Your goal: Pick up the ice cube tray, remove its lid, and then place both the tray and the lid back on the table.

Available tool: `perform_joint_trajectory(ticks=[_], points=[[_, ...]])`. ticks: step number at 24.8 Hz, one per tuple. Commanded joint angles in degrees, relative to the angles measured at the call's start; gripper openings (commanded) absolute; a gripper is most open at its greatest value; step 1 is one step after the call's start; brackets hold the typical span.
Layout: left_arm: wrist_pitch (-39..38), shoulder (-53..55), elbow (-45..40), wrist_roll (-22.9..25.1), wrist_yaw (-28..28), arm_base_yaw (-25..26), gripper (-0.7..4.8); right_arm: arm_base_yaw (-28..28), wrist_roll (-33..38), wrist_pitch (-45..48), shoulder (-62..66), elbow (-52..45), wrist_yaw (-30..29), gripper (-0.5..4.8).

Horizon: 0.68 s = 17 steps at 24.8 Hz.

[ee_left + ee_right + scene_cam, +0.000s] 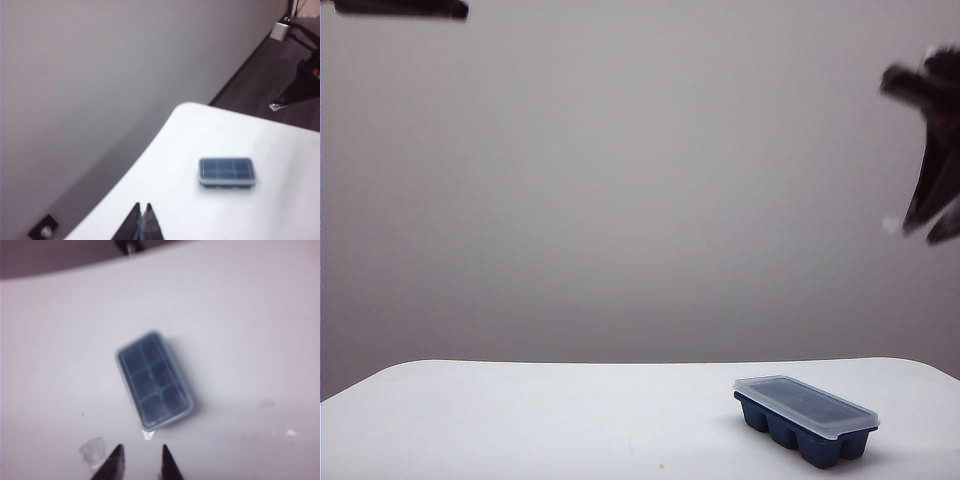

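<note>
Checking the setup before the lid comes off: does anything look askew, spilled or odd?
One odd thing: a small clear piece at the right gripper's fingertips. The dark navy six-compartment ice cube tray sits flat on the plain white table, its translucent plastic lid seated squarely. Both grippers hang above, clear of it.

Low frontal exterior view, wrist views overhead, all sharing tray [806, 420]

left gripper [143, 216] low in frame, tips pressed together, above white table [280, 210]. navy tray [227, 173] flat on table well beyond, clear lid [227, 168] seated on top. grey wall and dark floor behind; right arm [305, 82] blurred over floor.
</note>
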Motion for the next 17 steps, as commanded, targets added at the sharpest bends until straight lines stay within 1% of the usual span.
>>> perform_joint_trajectory(ticks=[1, 2, 6, 7, 8, 9, 13, 15, 16, 17], points=[[0.7, 1.36, 0.13, 0.48, 0.39, -0.04, -0.01, -0.07, 6.08, 4.72, 4.96, -0.13, -2.97, 1.13], [0.77, 1.64, 0.13, 0.46, 0.44, -0.04, -0.01, -0.13, 7.85, 6.16, 6.25, -0.63, -3.89, 1.23], [1.2, 2.16, 0.11, 0.48, 0.44, -0.04, -0.01, -0.31, 17.59, 16.59, 10.08, -6.1, -7.74, 1.24], [1.29, 2.14, 0.11, 0.48, 0.44, -0.04, -0.01, -0.35, 21.44, 21.16, 10.78, -9.42, -7.91, 1.47], [1.27, 2.16, 0.11, 0.46, 0.44, -0.04, -0.01, -0.35, 24.22, 24.3, 10.82, -12.13, -8.0, 1.99], [1.29, 2.16, 0.11, 0.46, 0.44, -0.04, -0.01, -0.35, 24.94, 26.05, 10.82, -13.57, -8.0, 2.17], [1.25, 2.16, 0.11, 0.46, 0.44, -0.04, -0.01, -0.63, 27.56, 29.42, 12.28, -16.76, -8.35, 2.19], [1.27, 2.16, 0.11, 0.46, 0.46, -0.04, -0.01, -1.46, 28.46, 31.78, 16.15, -17.03, -12.09, 2.97], [1.25, 2.16, 0.11, 0.46, 0.46, -0.04, -0.01, -1.6, 29.0, 33.64, 17.75, -17.03, -13.44, 3.2], [1.29, 2.32, 0.11, 0.46, 0.46, -0.04, -0.01, -2.01, 32.26, 38.82, 21.68, -16.98, -15.54, 3.34]])
